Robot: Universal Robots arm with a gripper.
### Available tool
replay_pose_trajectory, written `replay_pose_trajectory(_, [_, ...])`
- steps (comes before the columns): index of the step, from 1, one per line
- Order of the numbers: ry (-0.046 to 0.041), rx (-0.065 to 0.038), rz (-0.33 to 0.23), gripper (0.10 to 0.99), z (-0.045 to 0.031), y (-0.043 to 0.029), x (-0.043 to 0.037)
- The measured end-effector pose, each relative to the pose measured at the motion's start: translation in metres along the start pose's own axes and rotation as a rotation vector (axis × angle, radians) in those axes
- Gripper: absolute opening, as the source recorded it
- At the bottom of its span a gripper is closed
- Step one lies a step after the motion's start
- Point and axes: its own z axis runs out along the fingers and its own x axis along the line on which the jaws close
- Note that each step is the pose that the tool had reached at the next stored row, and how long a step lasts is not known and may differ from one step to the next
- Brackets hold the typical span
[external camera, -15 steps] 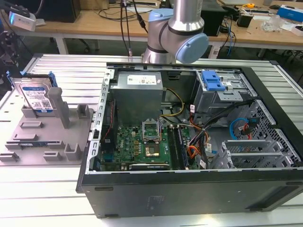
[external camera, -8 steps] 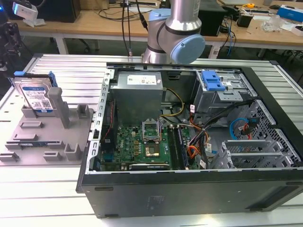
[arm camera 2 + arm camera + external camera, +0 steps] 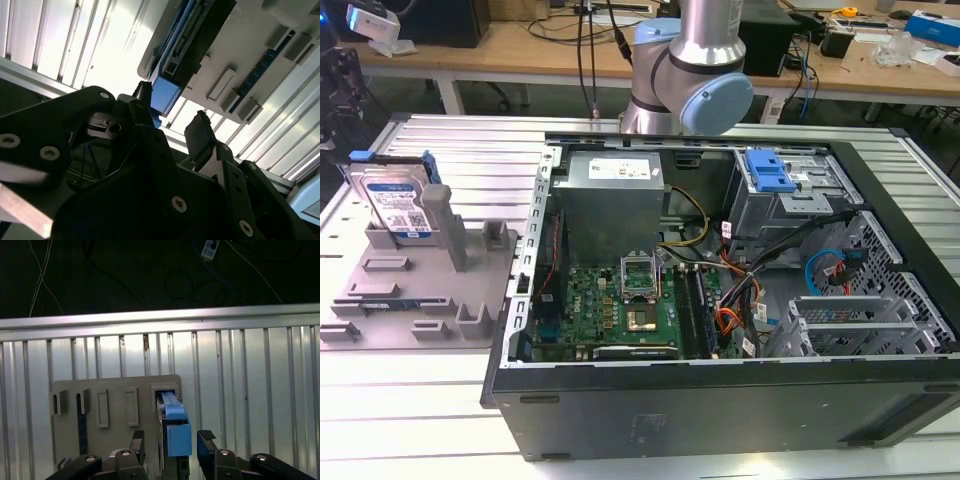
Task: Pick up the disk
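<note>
My gripper hangs released, black fingers flanking blue-railed flat silver disk, upright in grey plastic fixture, exterior view's left.

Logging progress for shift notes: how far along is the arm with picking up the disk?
Done: the gripper is lined up with the disk, open fingers flanking its blue rail in both wrist views. In hand: nothing, gaps show on both sides. Left: grip and lift; in the exterior view the disk stands on edge in the grey fixture.
</note>
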Motion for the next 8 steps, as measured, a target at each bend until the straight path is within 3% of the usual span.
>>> replay_pose_trajectory(8, [0.0, 0.0, 0.0, 0.541, 0.0039, -0.0016, -0.0036])
